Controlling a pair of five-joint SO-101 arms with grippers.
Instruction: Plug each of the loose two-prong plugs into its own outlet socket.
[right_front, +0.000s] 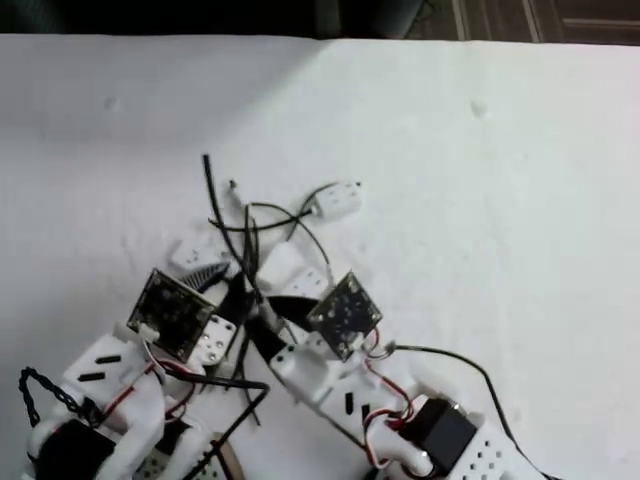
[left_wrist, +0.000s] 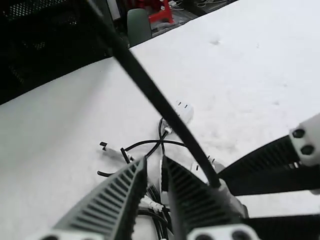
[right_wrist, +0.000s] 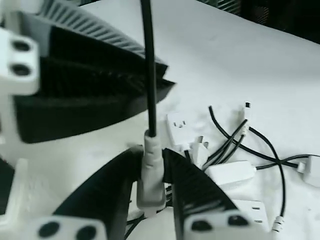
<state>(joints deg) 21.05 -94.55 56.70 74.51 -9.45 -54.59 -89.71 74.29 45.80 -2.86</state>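
White plug (right_wrist: 149, 182) pinched between right gripper (right_wrist: 151, 153) fingers (right_wrist: 196, 186)

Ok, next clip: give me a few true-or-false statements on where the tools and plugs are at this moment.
1. The right tool is clamped on a white plug whose black cable rises away from it. True.
2. The left tool sits at the opposite table edge from the right tool. False: the two are close together, over the cable tangle.
3. A white block with a cable attached lies on the tangle's far side. True.
4. The table has a dark wooden top. False: its surface is white.
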